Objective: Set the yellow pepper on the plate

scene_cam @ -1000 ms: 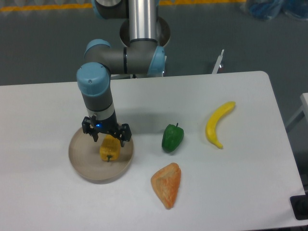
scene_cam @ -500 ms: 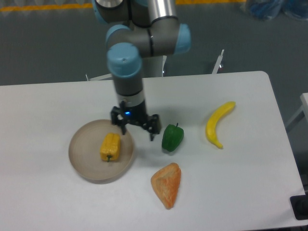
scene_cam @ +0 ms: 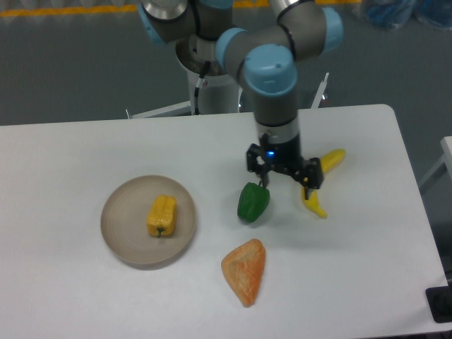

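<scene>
The pepper (scene_cam: 162, 215) sits on the plate (scene_cam: 121, 236), a bit right of the plate's middle and fully inside the rim. It's lying so its long axis runs roughly top to bottom in the view, maybe tipped a hair to the right at the top. There's a small dark bit at its lower end that looks like the stem, so it points toward the near edge of the table (scene_cam: 85, 304). Nothing is touching it or leaning over it; the plate around it is bare.

Going outward to the right, a green pepper (scene_cam: 252, 203) stands well apart from the plate, stem up. Below it, nearer the front edge, is an orange wedge-shaped thing (scene_cam: 245, 271) that looks like a piece of bread or pastry, pointy end toward the front. Further right is a banana (scene_cam: 319, 180), curved, with its upper tip angled toward the back right.

The gripper (scene_cam: 284, 173) hangs between the green pepper and the banana, far from the plate. Its fingers are spread wide with nothing between them; the left finger (scene_cam: 258, 169) is right by the green pepper's stem, and the right one overlaps the banana in this view. Can't tell if either actually touches.
</scene>
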You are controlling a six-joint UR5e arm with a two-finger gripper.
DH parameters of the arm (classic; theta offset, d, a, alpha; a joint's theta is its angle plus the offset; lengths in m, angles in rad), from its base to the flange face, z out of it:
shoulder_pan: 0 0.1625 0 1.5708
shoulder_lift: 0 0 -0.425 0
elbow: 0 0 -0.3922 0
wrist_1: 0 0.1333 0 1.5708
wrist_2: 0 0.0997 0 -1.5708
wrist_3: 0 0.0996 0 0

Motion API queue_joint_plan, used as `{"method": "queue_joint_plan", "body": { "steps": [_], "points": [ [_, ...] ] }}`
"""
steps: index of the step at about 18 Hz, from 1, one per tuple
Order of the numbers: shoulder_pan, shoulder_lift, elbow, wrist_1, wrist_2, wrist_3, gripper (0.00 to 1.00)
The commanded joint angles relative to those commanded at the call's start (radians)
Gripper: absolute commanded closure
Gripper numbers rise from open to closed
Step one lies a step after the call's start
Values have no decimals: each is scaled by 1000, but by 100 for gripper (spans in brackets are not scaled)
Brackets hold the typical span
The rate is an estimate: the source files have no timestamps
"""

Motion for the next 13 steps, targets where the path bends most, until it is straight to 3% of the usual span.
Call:
{"method": "queue_joint_plan", "body": {
  "steps": [4, 13],
  "points": [
    [8, -12, 43, -3, 0, 3, 0],
    [6, -25, 43, -2, 3, 9, 0]
  ]
}}
